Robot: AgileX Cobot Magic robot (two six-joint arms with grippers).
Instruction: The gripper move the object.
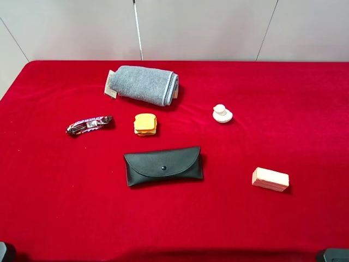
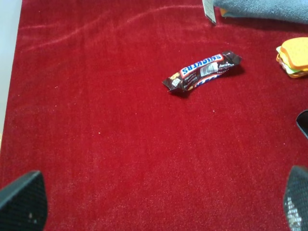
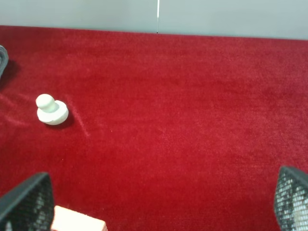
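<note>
The object, a small toy sandwich [image 1: 145,124] with orange-tan bread, lies flat on the red table left of centre. The left wrist view catches it at the frame's edge [image 2: 294,57]. My left gripper [image 2: 159,207] is open, its fingertips [image 2: 24,202] wide apart over bare red cloth, well short of the sandwich. My right gripper [image 3: 159,204] is open too, with nothing between its fingers, and the sandwich is out of its view. In the exterior high view only dark bits of the arms show at the bottom corners.
A rolled grey towel [image 1: 143,85] lies behind the sandwich, a Snickers bar [image 1: 89,124] to its left and a black pouch [image 1: 163,165] in front. On the right are a white knob piece [image 1: 222,113] and a pale pink block [image 1: 270,179].
</note>
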